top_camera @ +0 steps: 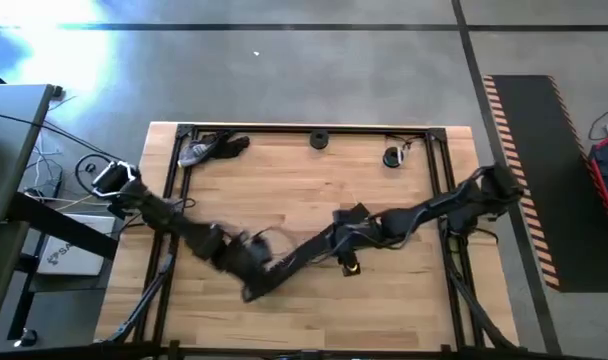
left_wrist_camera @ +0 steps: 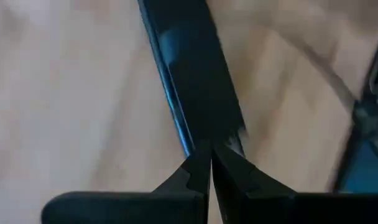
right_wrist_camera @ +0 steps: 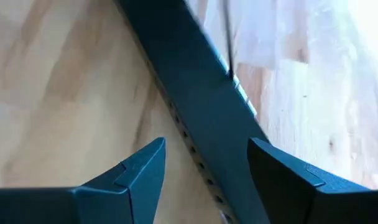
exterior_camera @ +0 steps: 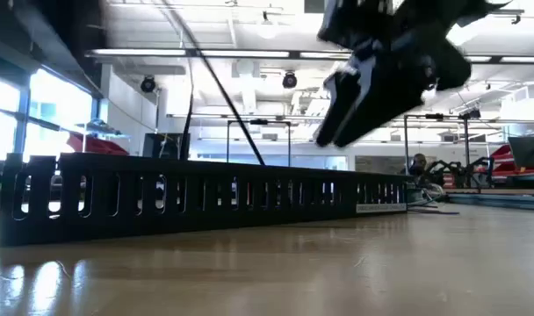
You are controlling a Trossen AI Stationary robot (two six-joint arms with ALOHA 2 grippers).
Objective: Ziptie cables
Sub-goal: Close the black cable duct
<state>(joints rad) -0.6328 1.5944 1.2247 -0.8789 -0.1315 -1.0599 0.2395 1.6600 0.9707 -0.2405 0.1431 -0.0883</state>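
My two grippers are apart over the near middle of the wooden table (top_camera: pixel 314 180). My left gripper (left_wrist_camera: pixel 207 163) is shut on a long flat black strip (left_wrist_camera: pixel 192 74). My right gripper (right_wrist_camera: pixel 204 168) is open, and a black slotted strip (right_wrist_camera: pixel 195 106) runs slantwise between its fingers; whether they touch it I cannot tell. A thin dark cable (right_wrist_camera: pixel 228 37) sticks up into the air from that strip. A blurred grey strand (left_wrist_camera: pixel 326 71) curves over the wood past my left gripper. In the high view a black strip shows between the grippers (top_camera: pixel 269 268). My left gripper pinches the black strip at the part nearest it (left_wrist_camera: pixel 207 144) between its two fingertips. The strip runs straight away from the fingers, in line with them, over the table top.
A long black slotted strip (exterior_camera: pixel 205 197) stands across the table in the low view. Black rails (top_camera: pixel 304 130) frame the table's far, left and right sides. A dark and grey bundle (top_camera: pixel 209 150) lies at the far left corner, and two small round black things (top_camera: pixel 319 140) (top_camera: pixel 392 157) sit at the far edge.
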